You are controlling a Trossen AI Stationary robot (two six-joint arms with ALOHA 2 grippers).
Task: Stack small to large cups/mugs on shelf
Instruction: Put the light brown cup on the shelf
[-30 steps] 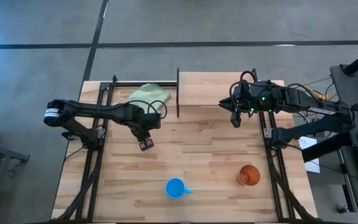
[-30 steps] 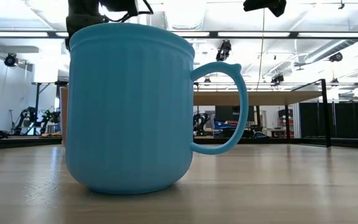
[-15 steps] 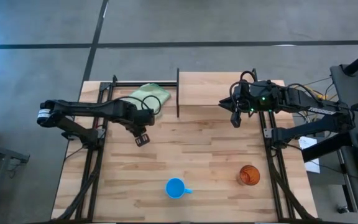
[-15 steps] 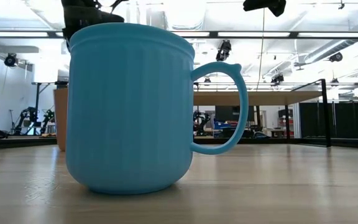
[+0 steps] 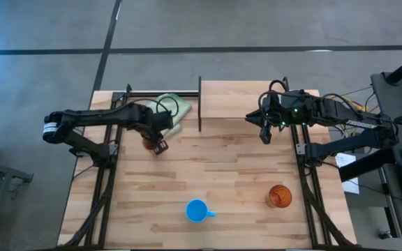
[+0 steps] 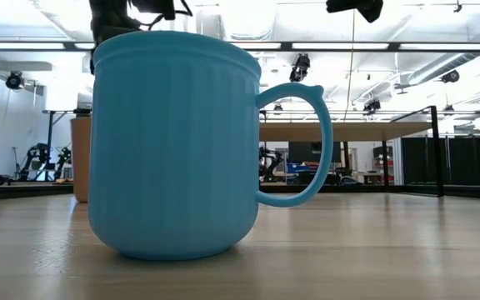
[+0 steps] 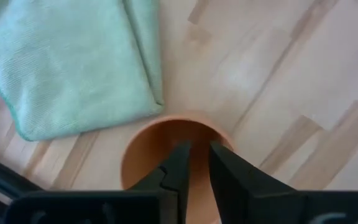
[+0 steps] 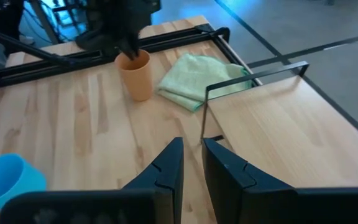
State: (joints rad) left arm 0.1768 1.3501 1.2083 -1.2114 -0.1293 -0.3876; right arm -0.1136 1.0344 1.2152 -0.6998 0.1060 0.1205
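The small light-orange cup (image 8: 135,74) stands upright on the table beside the pale green cloth (image 8: 204,78). My left gripper (image 7: 199,152) hangs over it, slightly open, fingers pointing down into its mouth (image 7: 166,134). In the high view that gripper (image 5: 159,145) half covers the cup (image 5: 147,143). The blue mug (image 5: 197,210) stands near the table's near edge, handle to the right. The textured orange-red cup (image 5: 279,196) stands near the right edge. My right gripper (image 5: 264,134) waits slightly open above the near edge of the shelf (image 5: 257,97). My left gripper comes at the light-orange cup from above, both fingers (image 7: 180,158) inside the ring of its rim (image 7: 179,118). The cup stands on the table. I cannot tell whether the fingers touch its wall or floor.
The cloth (image 5: 167,108) lies at the far left of the table, just left of the shelf's black upright frame (image 5: 199,104). Black rails run along the table's left and right sides. Bare wood lies between the cups in the middle of the table (image 5: 222,167).
My left gripper has moved toward the table's far edge and a little left, from the open middle of the table to a place over the light-orange cup beside the cloth. The light-orange cup has moved left; the other cups and the right arm have stayed where they were.
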